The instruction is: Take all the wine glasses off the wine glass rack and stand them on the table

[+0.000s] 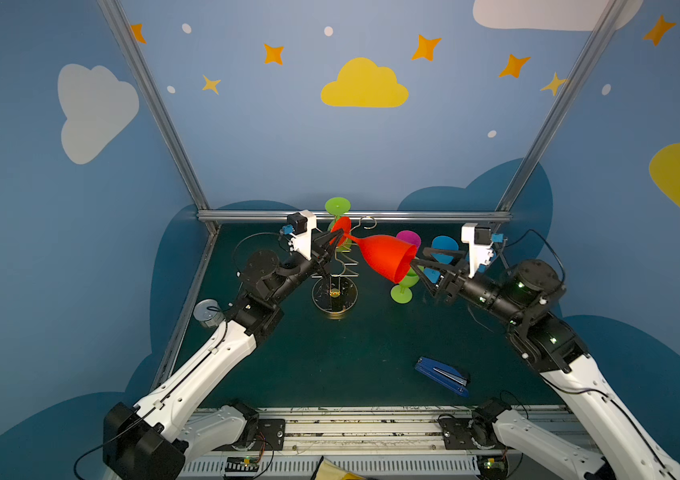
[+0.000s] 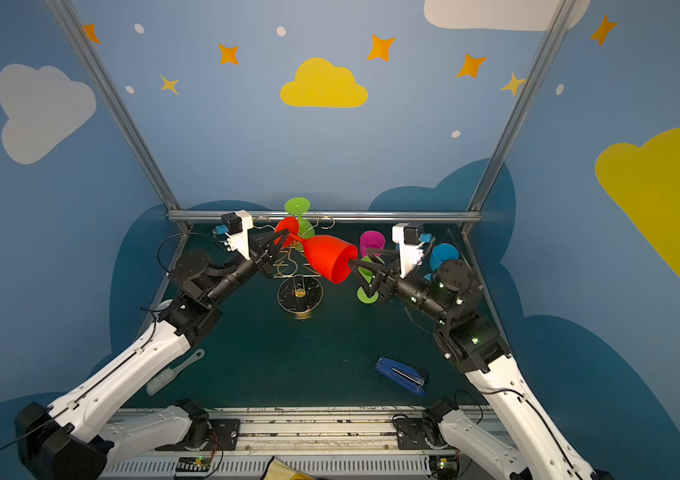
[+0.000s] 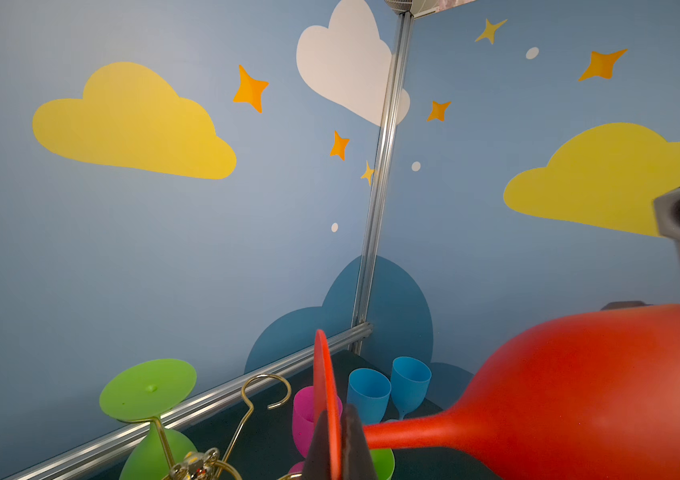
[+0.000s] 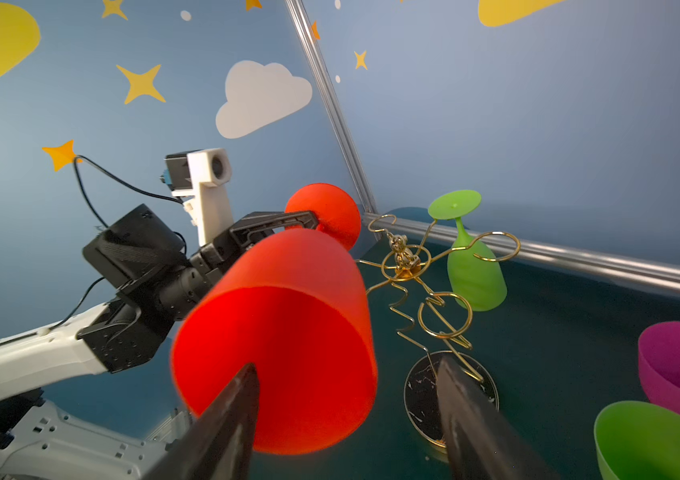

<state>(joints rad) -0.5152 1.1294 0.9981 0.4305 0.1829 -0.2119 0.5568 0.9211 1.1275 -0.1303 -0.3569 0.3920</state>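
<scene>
A red wine glass (image 1: 386, 255) (image 2: 327, 255) lies on its side in the air above the gold wire wine glass rack (image 1: 334, 295) (image 4: 402, 266). My left gripper (image 1: 336, 241) (image 3: 336, 449) is shut on the glass's flat round foot. The bowl's mouth faces my right gripper (image 1: 415, 266) (image 4: 346, 365). That gripper is open, with one finger in front of the mouth and the other beside the bowl's rim. A green wine glass (image 4: 473, 278) (image 3: 147, 390) hangs upside down from a rack loop.
On the table right of the rack stand a green glass (image 1: 402, 291), a magenta glass (image 1: 409, 239) and blue glasses (image 1: 444, 245). A blue stapler (image 1: 442, 376) lies front right. A tin can (image 1: 208, 312) and a brush (image 2: 172, 374) lie by the left arm.
</scene>
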